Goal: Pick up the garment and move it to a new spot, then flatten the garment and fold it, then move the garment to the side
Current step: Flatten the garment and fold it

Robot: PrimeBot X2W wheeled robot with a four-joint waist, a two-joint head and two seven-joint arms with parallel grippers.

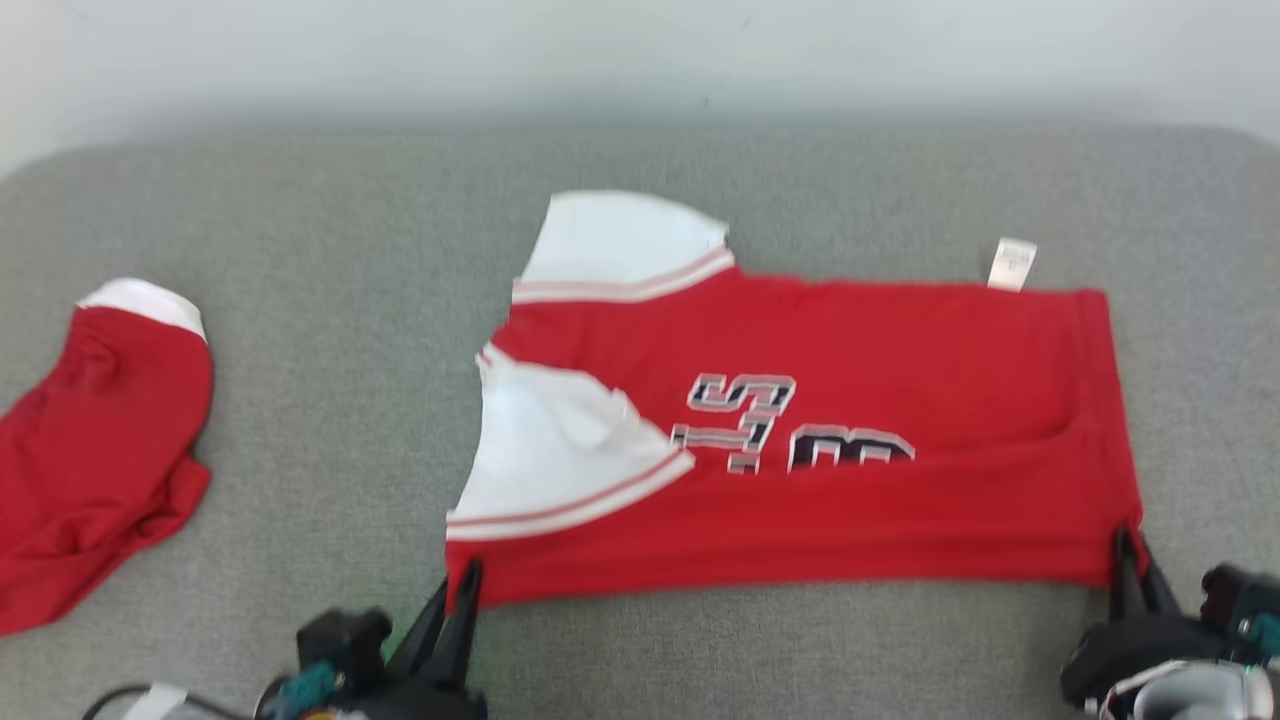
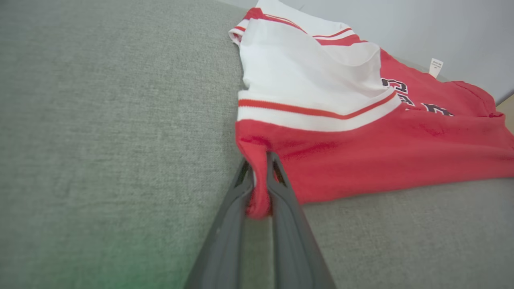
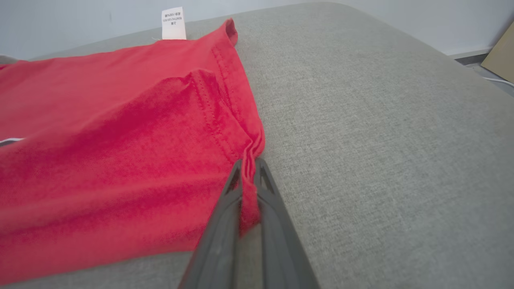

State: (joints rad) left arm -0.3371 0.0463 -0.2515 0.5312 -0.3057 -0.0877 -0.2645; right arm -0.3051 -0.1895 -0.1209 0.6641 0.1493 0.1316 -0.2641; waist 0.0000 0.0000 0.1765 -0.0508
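Note:
The garment (image 1: 850, 440) is a red shirt with white sleeves and dark lettering, lying folded lengthwise across the grey cushion (image 1: 330, 420), sleeves to the left, hem to the right. My left gripper (image 1: 462, 585) is shut on its near left corner; red cloth is pinched between the fingers (image 2: 277, 176) in the left wrist view, where the garment (image 2: 361, 148) spreads away to the right. My right gripper (image 1: 1128, 545) is shut on the near right hem corner, and the garment (image 3: 120, 152) bunches between its fingers (image 3: 265, 180) in the right wrist view.
A second red and white piece of clothing (image 1: 95, 450) lies crumpled at the cushion's left edge. A white care label (image 1: 1011, 263) sticks up at the garment's far right corner. A pale wall (image 1: 640, 50) runs behind the cushion. Bare cushion lies in front of the garment.

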